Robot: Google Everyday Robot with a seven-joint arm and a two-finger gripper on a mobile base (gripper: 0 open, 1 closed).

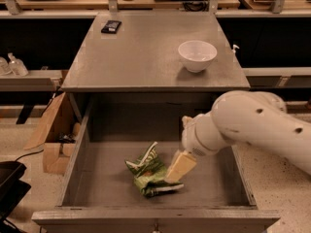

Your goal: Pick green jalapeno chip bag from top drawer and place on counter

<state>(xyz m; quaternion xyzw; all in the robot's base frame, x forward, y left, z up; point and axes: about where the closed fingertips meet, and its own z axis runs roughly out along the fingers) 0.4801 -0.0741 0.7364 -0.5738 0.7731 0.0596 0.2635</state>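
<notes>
Gripper [181, 165] hangs low inside the top drawer [99, 181], at the right edge of the green jalapeno chip bag [148, 171] lying on the drawer floor (open or closed, I cannot tell). I judge this the reaching step. Next comes a secure grasp, then a lift to the counter [146, 47].

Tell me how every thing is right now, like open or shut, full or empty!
top drawer, pulled open.
green jalapeno chip bag, crumpled, lying on the drawer floor.
gripper, down inside the drawer at the bag's right edge.
white bowl, upright on the counter, looks empty.
black object, lying flat near the counter's far left corner.
</notes>
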